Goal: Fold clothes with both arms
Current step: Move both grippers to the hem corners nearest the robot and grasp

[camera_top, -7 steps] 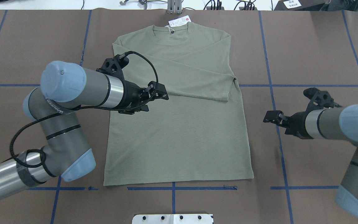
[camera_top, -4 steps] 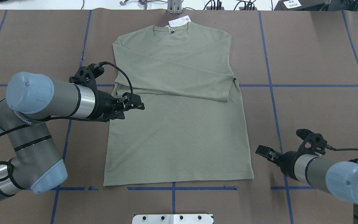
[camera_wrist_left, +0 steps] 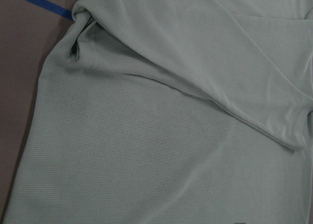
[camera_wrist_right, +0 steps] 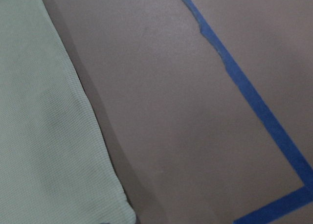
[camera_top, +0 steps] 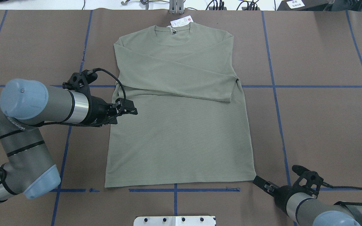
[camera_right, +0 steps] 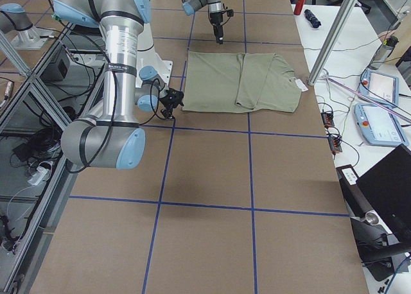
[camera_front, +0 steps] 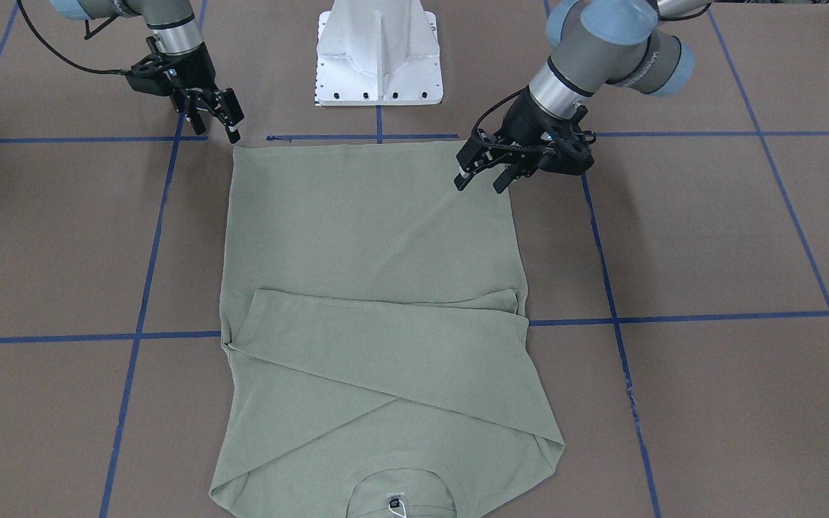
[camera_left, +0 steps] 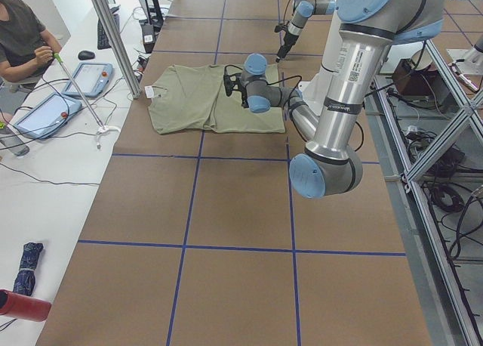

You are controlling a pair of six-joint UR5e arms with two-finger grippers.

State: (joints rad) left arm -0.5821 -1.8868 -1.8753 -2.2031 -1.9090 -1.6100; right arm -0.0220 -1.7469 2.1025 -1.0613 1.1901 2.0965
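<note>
The sage-green long-sleeved shirt (camera_top: pixel 181 138) is laid flat on the brown table cover (camera_top: pixel 319 125), with its ribbed collar (camera_top: pixel 174 39) toward the far edge and its hem (camera_top: pixel 181 181) toward the robot's base. A white hang tag (camera_top: pixel 181 22) is seen beside the collar. Both sleeves (camera_top: pixel 181 78) are crossed over the chest, so the sleeve fold is judged done and a fold of the body is judged to be the step in hand.

The right gripper (camera_front: pixel 217 129) is held with its fingers spread just beside the hem's corner on the robot's right, and nothing is pinched. The left gripper (camera_front: pixel 481 181) is likewise spread and empty. It is poised above the shirt near its left side edge, not at the hem's left corner (camera_top: pixel 106 185).

For a hem-to-collar fold, the left gripper would need to be brought to that corner. Both grippers would then be lowered and closed on the hem, and the cloth carried evenly toward the collar so that no skew is introduced.
</note>
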